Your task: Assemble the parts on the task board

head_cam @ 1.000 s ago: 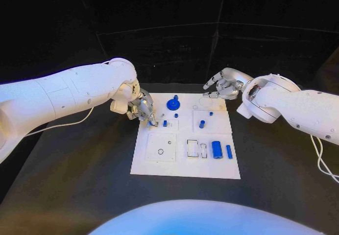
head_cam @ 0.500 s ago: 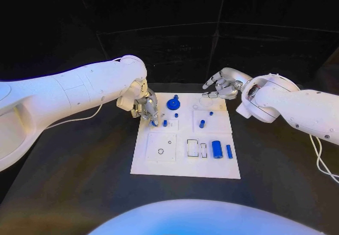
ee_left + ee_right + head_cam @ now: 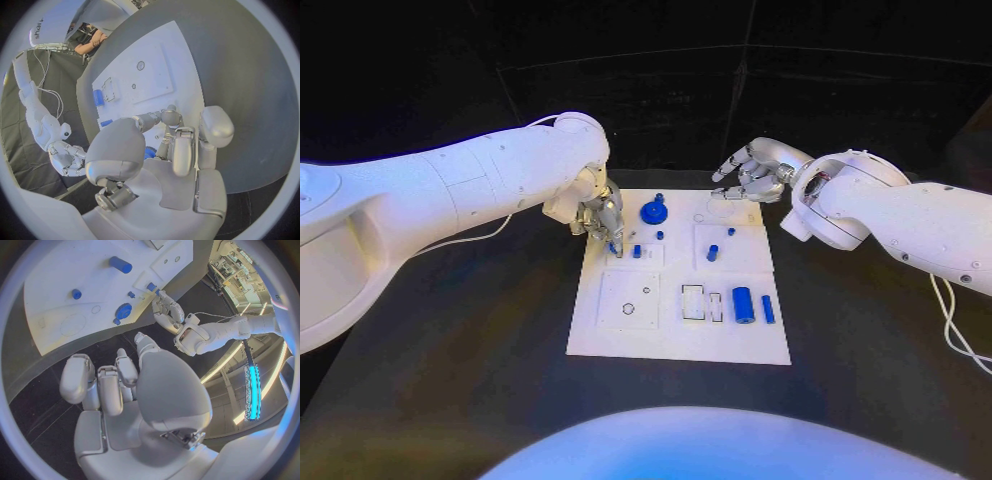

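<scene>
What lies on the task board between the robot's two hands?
In the head view, a round blue knobbed part stands on the task board between the left hand and right hand.

no readable text, labels or numbers except the letters "sharp" on the robot

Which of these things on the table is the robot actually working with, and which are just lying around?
Part of the job:
- task board
- small blue parts, like the round knob and the big cylinder
- left hand, fingertips down at a small part on the board
- right hand, hovering past the board's far edge

Just there:
- black table
- white cable hanging from the left arm
</scene>
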